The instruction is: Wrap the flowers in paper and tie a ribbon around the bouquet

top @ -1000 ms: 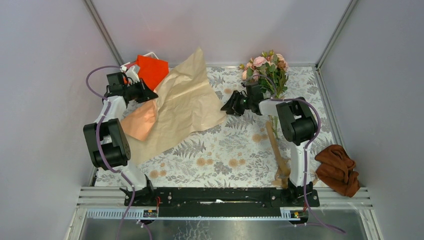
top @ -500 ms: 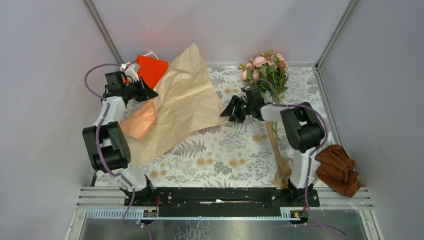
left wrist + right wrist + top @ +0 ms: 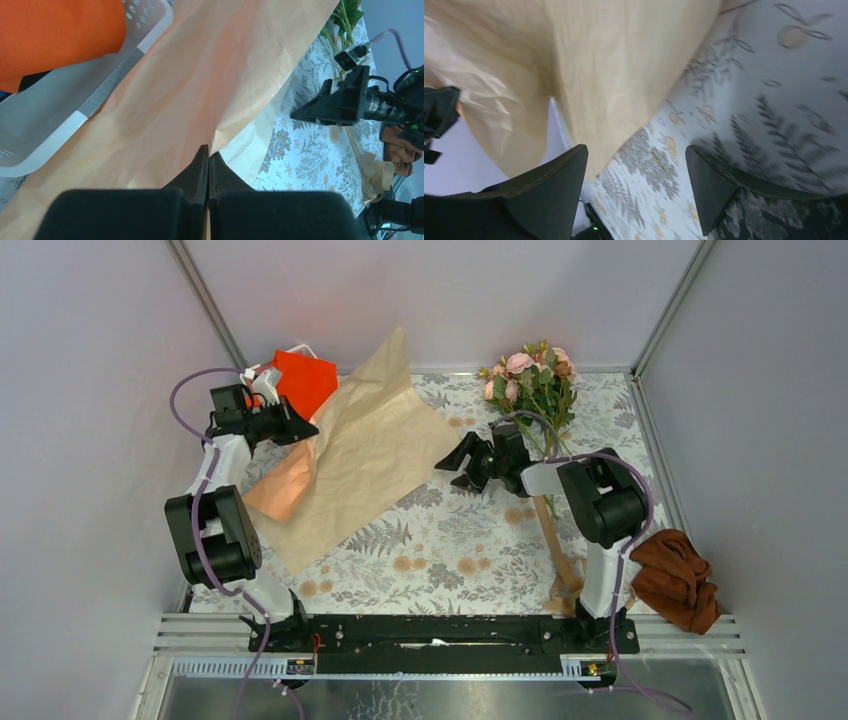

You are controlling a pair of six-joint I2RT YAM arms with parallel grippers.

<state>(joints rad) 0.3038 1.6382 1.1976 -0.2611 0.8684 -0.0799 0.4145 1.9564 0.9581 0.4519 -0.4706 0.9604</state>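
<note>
At 4 o'clock the ribbon (image 3: 556, 540) is laid. Toward 10 o'clock the paper (image 3: 365, 455) is pinched at its left edge by the left gripper (image 3: 208, 152). The right gripper (image 3: 636, 165) is spread wide beside the paper's right corner, holding nothing. The flowers (image 3: 533, 385) are seen at 1 o'clock.

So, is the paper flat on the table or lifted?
Partly lifted: the left pincer is shut on the paper, its far corner raised; the near part rests on the table.
</note>
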